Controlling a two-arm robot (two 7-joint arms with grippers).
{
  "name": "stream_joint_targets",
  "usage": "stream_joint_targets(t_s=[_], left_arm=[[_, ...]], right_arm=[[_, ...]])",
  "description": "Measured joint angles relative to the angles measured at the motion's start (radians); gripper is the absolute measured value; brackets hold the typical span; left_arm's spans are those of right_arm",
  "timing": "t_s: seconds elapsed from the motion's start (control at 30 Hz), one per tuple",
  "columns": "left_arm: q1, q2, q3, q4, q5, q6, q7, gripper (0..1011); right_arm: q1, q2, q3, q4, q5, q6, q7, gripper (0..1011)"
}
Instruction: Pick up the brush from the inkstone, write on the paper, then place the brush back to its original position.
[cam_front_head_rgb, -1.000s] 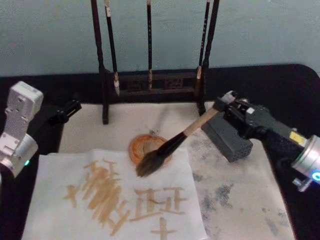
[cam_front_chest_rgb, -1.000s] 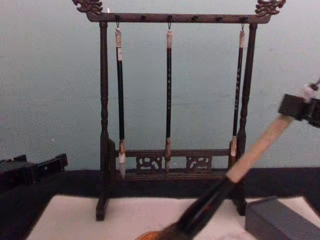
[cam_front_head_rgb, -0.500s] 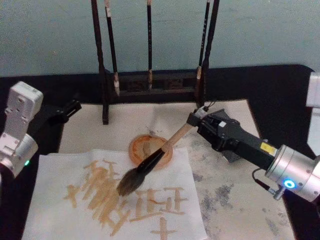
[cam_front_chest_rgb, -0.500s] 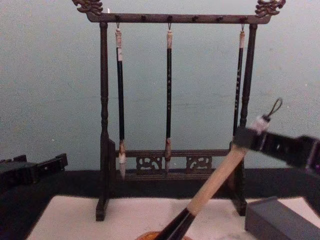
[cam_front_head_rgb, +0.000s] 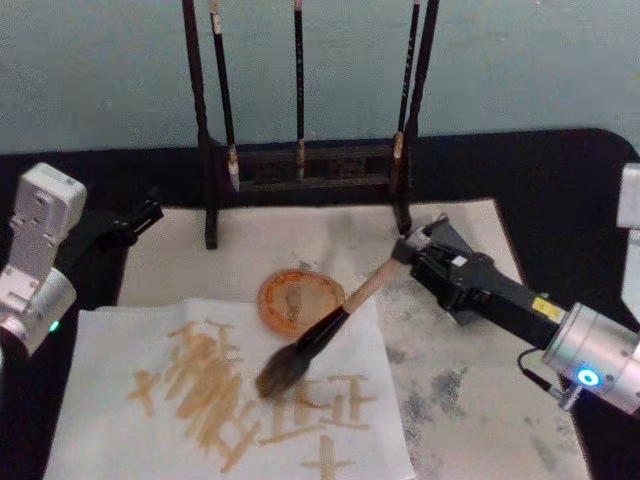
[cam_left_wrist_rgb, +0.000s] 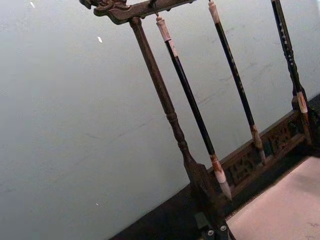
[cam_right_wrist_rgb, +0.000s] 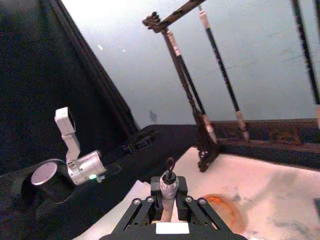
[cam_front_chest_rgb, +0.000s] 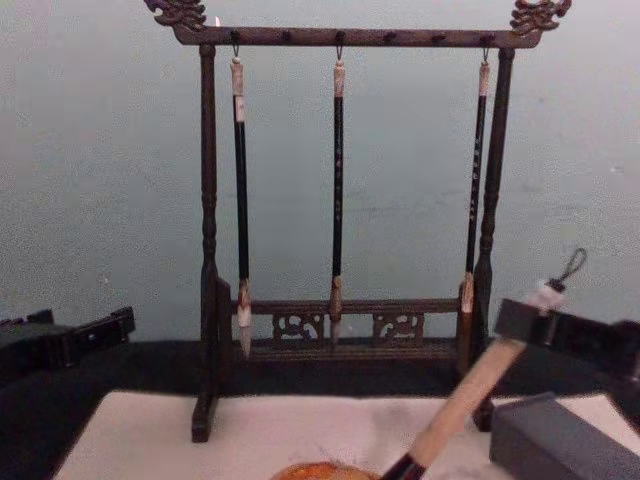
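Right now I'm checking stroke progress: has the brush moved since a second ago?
Yes. Held by the right gripper, the brush has moved: its bristles went from beside the inkstone toward the robot, farther down the paper.

Tan strokes (cam_front_head_rgb: 205, 385) run across the paper (cam_front_head_rgb: 100, 340), shaped like characters, but none that I can read. There's a small yellow label (cam_front_head_rgb: 546, 308) on the right arm (cam_front_head_rgb: 490, 290), also illegible.

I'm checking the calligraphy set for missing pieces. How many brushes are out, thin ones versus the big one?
Thin brushes hanging on the rack: 3
Large brush, held by the right gripper over the paper: 1
Total: 4
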Motion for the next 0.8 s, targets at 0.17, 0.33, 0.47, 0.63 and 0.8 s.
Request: stream_joint_targets(t_s=[0.17,0.33,0.47,0.63,0.8], left_arm=[[0.0,0.0,0.0,0.0,0.0,0.0,0.0,1002],[0.0,0.0,0.0,0.0,0.0,0.0,0.0,1002],[0.0,0.0,0.0,0.0,0.0,0.0,0.0,1002],[0.0,0.0,0.0,0.0,0.0,0.0,0.0,1002],[0.0,0.0,0.0,0.0,0.0,0.0,0.0,1002]], right_arm=[[-0.02,0.015,0.023,-0.007,0.008,-0.011,-0.005,176],[-0.043,0.033,0.051,-0.015,0.015,-0.022,-0.009,176],[-0.064,0.047,0.073,-0.023,0.018,-0.03,-0.012,176],[-0.093,0.065,0.104,-0.033,0.024,-0.039,-0.019,176],[-0.116,0.076,0.134,-0.048,0.035,-0.046,-0.02,176]])
